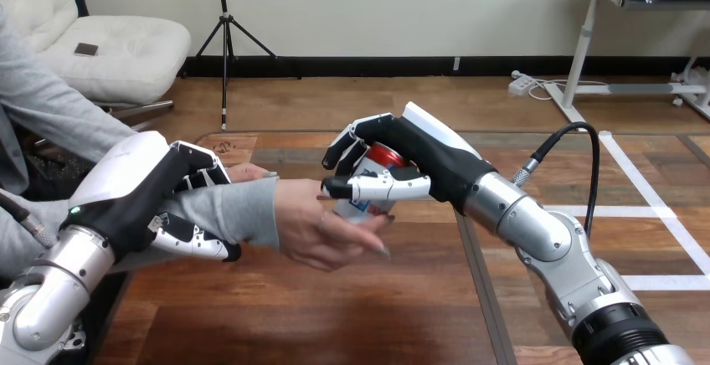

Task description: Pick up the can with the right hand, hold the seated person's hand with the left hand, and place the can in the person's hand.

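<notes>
Red-topped white metal can [365,203] sits in my right hand [429,162], fingers and thumb wrapped round its side, its base touching the person's hand [322,233] above the wooden table [293,323]. My left hand [134,191] curls round the person's wrist [230,210]. I judge the can light, stiff, slick and easily dented, best gripped mid-wall.

- Bright, even light overall, seemingly soft and from above, nothing harsh.
- The tabletop [335,315] has a mild sheen, paler toward the middle of the frame and darker at lower left.
- The strongest highlights sit on the white shells of the right hand [423,160] and left hand [134,185], with streaky glints on the right forearm [523,214].
- Small glint on the can [387,156] top.
- Soft shade under the person's hand [326,227].
</notes>
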